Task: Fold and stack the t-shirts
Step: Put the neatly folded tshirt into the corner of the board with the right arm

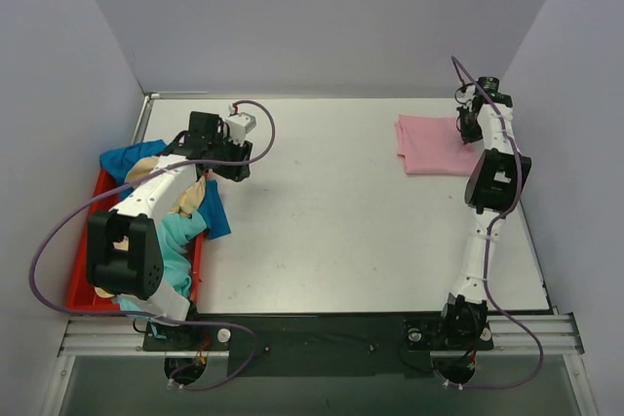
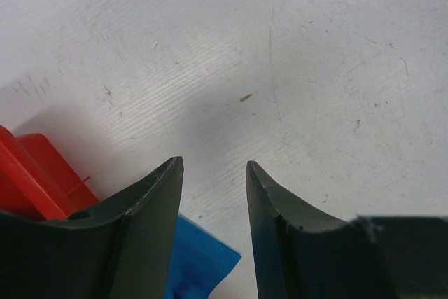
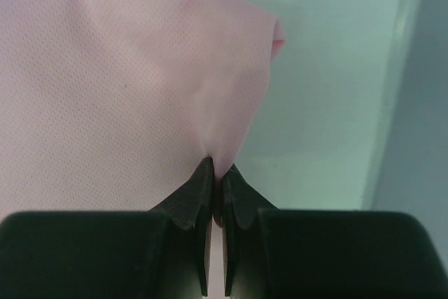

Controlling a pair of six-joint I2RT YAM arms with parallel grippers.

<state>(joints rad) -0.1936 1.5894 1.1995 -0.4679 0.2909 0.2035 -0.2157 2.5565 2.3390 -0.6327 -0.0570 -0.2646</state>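
Observation:
A folded light pink t-shirt (image 1: 434, 146) lies at the far right of the table. My right gripper (image 1: 469, 127) is shut on its right edge; in the right wrist view the pink cloth (image 3: 126, 82) is pinched between the closed tips of the gripper (image 3: 218, 171). My left gripper (image 1: 234, 169) is open and empty above the bare table next to the red tray; its gripper (image 2: 213, 166) shows a wide gap. Blue (image 1: 134, 156), teal (image 1: 178, 241) and cream-yellow (image 1: 187, 197) t-shirts lie heaped in the tray. A blue corner (image 2: 199, 257) shows under my left fingers.
The red plastic tray (image 1: 86, 260) stands at the table's left edge, its corner in the left wrist view (image 2: 42, 180). Grey walls close in the left, back and right sides. The white table (image 1: 331, 231) spreads between the tray and the pink shirt.

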